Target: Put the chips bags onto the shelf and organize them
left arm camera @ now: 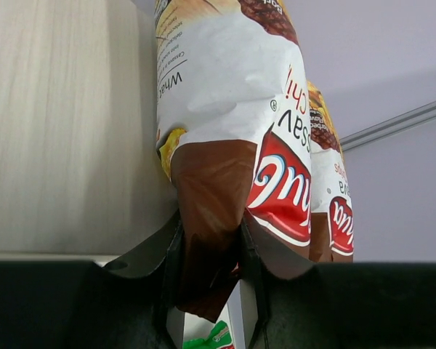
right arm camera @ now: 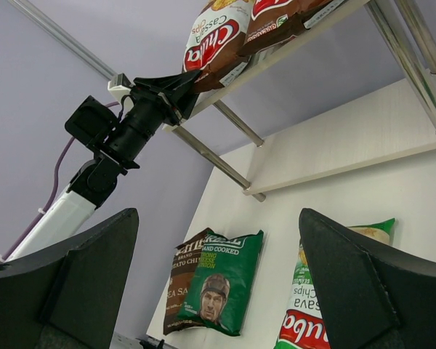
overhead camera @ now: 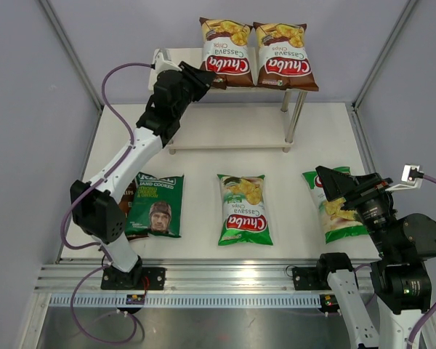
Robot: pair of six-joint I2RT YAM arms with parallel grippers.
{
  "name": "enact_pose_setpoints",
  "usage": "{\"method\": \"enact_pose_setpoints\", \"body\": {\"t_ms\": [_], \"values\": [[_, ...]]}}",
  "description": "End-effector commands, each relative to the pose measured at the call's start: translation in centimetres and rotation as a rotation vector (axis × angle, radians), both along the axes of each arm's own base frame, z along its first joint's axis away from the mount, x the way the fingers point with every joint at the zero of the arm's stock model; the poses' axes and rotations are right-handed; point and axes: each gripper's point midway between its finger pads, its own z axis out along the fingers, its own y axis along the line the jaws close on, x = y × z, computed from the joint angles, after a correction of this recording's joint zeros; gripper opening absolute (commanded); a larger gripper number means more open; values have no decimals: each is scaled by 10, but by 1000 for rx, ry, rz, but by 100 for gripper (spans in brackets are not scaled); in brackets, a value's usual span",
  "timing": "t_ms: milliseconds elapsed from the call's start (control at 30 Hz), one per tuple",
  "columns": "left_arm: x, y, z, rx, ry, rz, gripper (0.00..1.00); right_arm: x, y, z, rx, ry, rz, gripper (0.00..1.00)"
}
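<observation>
Left claw (overhead camera: pixel 207 78): is pinching the brown bottom edge of the left brown-red Chuba bag (overhead camera: pixel 229 52), one finger pressing on each face, at the bag's 7 o'clock corner.
Left brown-red Chuba bag: is resting on the top board of the shelf (overhead camera: pixel 232 129), its logo reading upside down from the arms' side.
Right brown-red Chuba bag (overhead camera: pixel 285 57): is sitting at 3 o'clock of its twin on the same board, the two touching edge to edge.
Shelf: is standing at the 12 o'clock end of the worktop (overhead camera: pixel 203 163).
Right claw (overhead camera: pixel 339 187): is hanging with its fingers spread wide and nothing between them, over the top of the right green Chuba bag (overhead camera: pixel 341 225).
Middle green Chuba bag (overhead camera: pixel 242 209): is lying flat toward 6 o'clock, well apart from its neighbours.
Dark green bag with the man's face (overhead camera: pixel 158 205): is lying at 9 o'clock of the middle bag, overlapping the Kettle bag (right arm camera: pixel 182 283).
</observation>
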Motion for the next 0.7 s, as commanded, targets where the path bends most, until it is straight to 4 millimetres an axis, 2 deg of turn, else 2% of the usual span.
{"method": "enact_pose_setpoints", "body": {"t_ms": [0, 133, 233, 267, 333, 367, 400, 467, 500, 533, 667], "values": [[8, -5, 8, 8, -8, -34, 27, 2, 1, 8, 0, -31, 6, 99], [11, -7, 8, 10, -11, -43, 32, 2, 1, 7, 1, -28, 3, 99], [11, -3, 4, 12, -2, -42, 42, 2, 0, 6, -4, -28, 2, 100], [11, 0, 1, 17, 5, -36, 50, 2, 0, 6, -6, -30, 1, 99], [6, 8, 4, 18, 0, -19, 57, 2, 0, 6, -5, -28, 1, 99], [5, 11, -1, 29, 9, -12, 66, 2, 1, 6, -6, -28, 4, 99], [1, 15, 4, 28, 0, -4, 72, 2, 1, 6, -8, -29, 6, 99], [-1, 24, 3, 52, 6, 21, 82, 5, 4, 3, -16, -15, 22, 99], [-6, 30, 7, 57, 5, 35, 94, 6, 5, 1, -20, -9, 28, 99], [-8, 35, 4, 68, 13, 49, 99, 8, 8, -1, -23, 3, 45, 99], [-23, 68, 14, 100, -11, 116, 99, 12, 16, -9, -72, 13, 102, 100]]}}
